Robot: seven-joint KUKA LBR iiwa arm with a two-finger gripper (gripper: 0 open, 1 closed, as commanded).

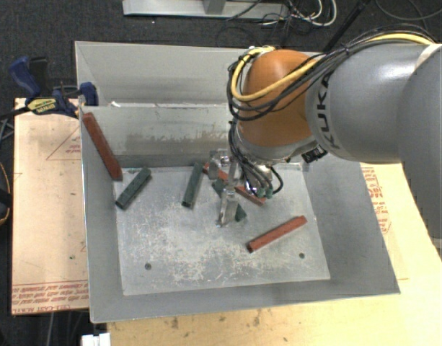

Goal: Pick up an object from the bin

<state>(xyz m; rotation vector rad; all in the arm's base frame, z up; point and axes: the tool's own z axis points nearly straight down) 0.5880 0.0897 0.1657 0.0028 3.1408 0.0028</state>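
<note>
My gripper (225, 215) points down at the middle of the bin floor, its tip close to the floor. A short dark green bar (238, 209) lies right against its right side, partly hidden under the wrist. A small red piece (249, 196) shows just above and right of that bar. Another dark green bar (192, 186) lies upright a little to the left of the gripper. A red-brown bar (277, 233) lies slanted on the floor to the lower right of the gripper.
A third dark green bar (133, 188) lies at the left of the floor. A long red-brown bar (102, 146) leans against the left wall. The arm and its orange cover hang over the back right of the bin.
</note>
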